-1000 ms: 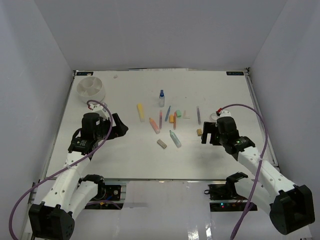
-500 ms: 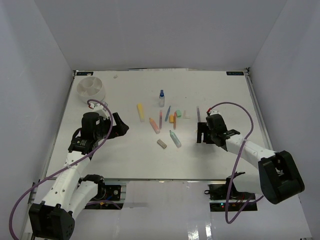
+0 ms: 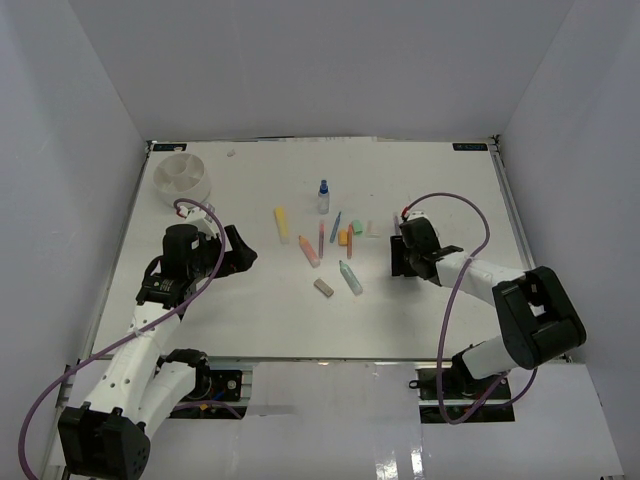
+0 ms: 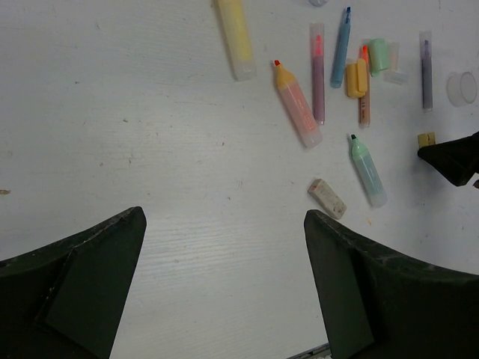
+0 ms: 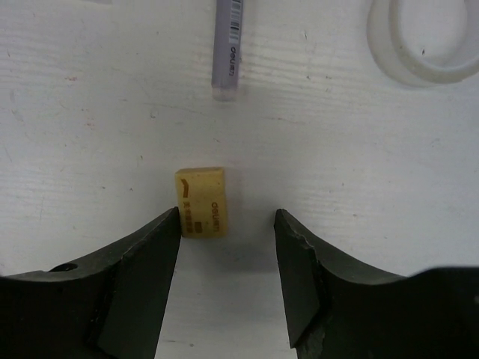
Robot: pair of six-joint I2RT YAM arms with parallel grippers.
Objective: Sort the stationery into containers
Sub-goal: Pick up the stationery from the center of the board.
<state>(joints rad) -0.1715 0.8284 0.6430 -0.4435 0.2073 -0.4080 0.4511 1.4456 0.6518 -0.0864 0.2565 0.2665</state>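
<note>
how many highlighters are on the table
3. The yellow highlighter is at the left of the cluster. The pink highlighter is right of it and nearer. The teal highlighter is nearer again, beside the beige eraser. None appears hidden.

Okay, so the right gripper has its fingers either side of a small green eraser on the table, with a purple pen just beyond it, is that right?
Not green: the eraser between the fingers of the right gripper is yellow, as the right wrist view shows. The purple pen does lie just beyond it.
</note>
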